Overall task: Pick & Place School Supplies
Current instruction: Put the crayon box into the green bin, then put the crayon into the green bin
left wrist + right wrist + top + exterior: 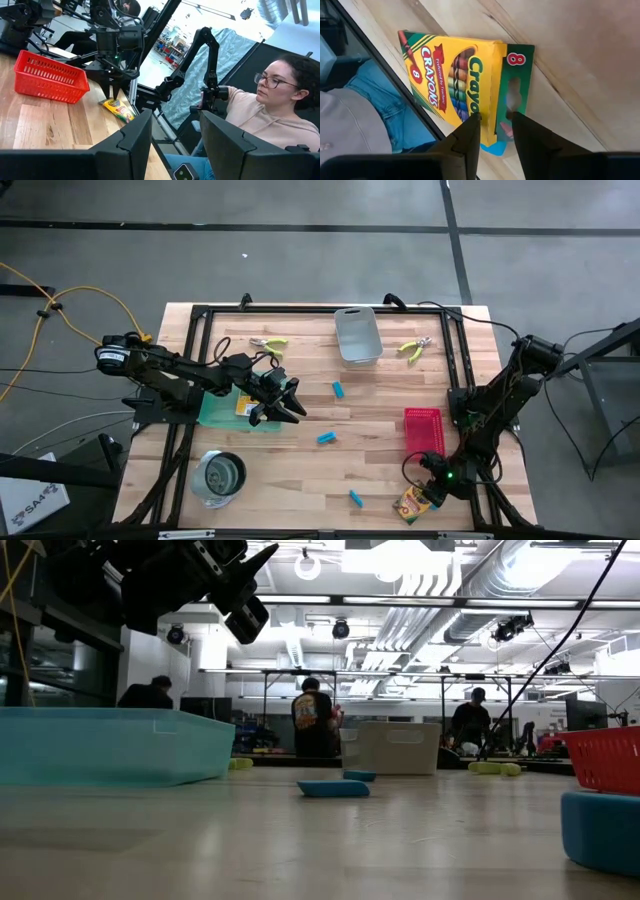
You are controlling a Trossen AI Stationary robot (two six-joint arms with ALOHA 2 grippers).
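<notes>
A yellow-and-green crayon box (455, 75) lies flat near the table's front right corner (414, 503). My right gripper (496, 119) points steeply down over one end of it, open by a narrow gap, its fingertips over the box's top face. My left gripper (288, 402) hangs open and empty above the table's left middle, beside a second crayon box (245, 406) that lies in the teal tray (212, 412). Light-blue blocks (326, 438) (338, 389) (356, 498) lie on the wood. Two plier-like tools (268, 345) (413, 348) lie at the far side. My right gripper comes slanting down from above onto the box's top face, where the yellow front meets the green flap (496, 102). The fingertips (472, 120) stand on either side of that line. Whether they touch the box, I cannot tell. The box lies flat on the table.
A red tray (422, 430) stands just beyond my right gripper, and a grey bin (357, 335) at the far middle. A round metal cup (220, 477) sits front left. A seated person (270, 115) is close to the table's edge by the crayon box.
</notes>
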